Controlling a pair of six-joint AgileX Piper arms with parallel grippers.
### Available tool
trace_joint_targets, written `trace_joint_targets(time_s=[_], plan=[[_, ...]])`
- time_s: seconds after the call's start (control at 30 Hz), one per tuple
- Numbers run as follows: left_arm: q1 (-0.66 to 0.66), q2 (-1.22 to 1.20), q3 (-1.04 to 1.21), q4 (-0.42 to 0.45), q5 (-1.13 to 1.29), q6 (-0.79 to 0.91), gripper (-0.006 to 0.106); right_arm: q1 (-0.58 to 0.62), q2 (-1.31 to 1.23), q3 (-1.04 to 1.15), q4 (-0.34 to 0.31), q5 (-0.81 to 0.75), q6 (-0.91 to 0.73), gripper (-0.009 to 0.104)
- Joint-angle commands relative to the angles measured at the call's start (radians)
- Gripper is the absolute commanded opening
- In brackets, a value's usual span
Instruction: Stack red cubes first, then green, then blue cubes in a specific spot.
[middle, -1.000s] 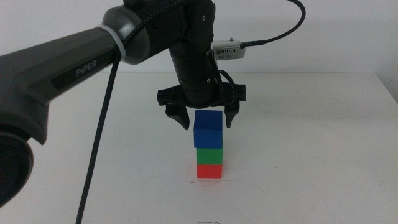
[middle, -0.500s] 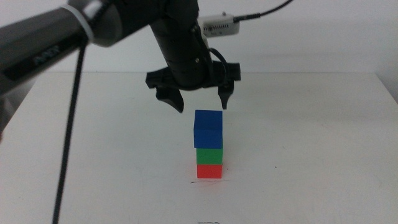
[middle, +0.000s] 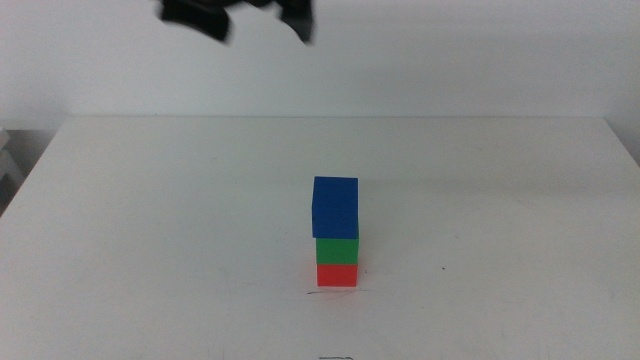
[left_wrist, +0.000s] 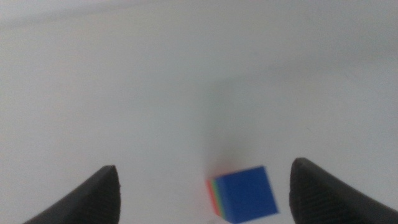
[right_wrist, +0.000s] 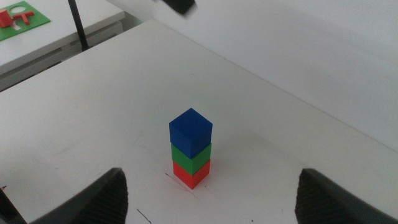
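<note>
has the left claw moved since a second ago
Yes. The left claw has risen from around the blue cube to the middle view's top edge, up and left of the stack, jaws open.

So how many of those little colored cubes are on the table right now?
3, all in one stack: the red cube at the bottom on the table, the green cube on it, the blue cube on top. No others in view.

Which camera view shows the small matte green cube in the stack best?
The right wrist view: the small matte green cube shows two faces, between blue above and red below. The middle view shows one front face. The left wrist view shows only a blurred green sliver beside the blue cube.
</note>
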Motion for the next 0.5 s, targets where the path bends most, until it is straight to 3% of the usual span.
trace_joint_targets(time_s=[0.0,0.27,0.37,0.47], plan=[[0.000,-0.106,-0.033,0.074,0.056,0.004,0.092,0.004,0.001,-0.021,0.013,-0.071,-0.009,0.076],[0.024,-0.278,-0.026,0.289,0.056,0.057,0.092,0.004,0.001,-0.021,0.013,-0.071,-0.009,0.076],[0.100,-0.335,-0.026,0.243,0.031,0.120,0.092,0.004,0.001,-0.021,0.013,-0.071,-0.009,0.076],[0.222,-0.382,-0.026,0.143,-0.013,0.234,0.092,0.004,0.003,-0.021,0.018,-0.071,-0.009,0.076]])
